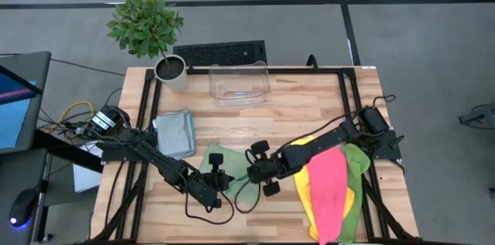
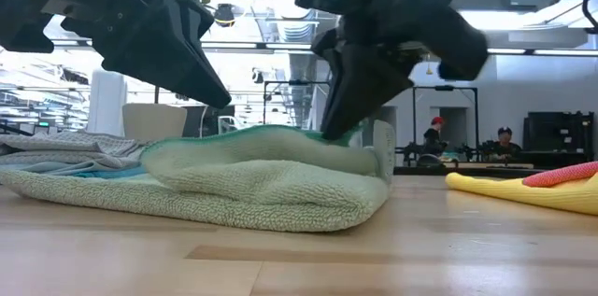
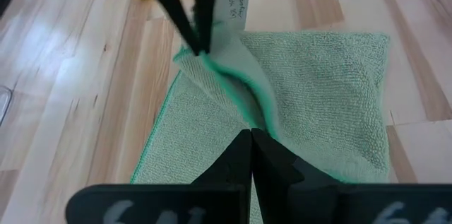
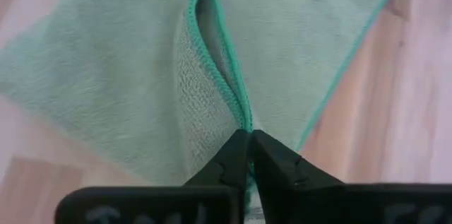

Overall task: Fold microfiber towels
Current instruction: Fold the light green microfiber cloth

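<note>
2 grippers meet over the pale green towel (image 1: 232, 177) at the table's front middle, the left gripper (image 3: 251, 143) closed just above it and the right gripper (image 4: 248, 143) pinching its raised teal edge.

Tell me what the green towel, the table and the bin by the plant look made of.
Green towel: soft looped microfiber by its nubby matte pile, with a stitched teal hem. Table: pale wood planks, smooth with a light sheen, grain and seams showing. Bin: clear, glossy, probably plastic; the table shows through its walls.
</note>
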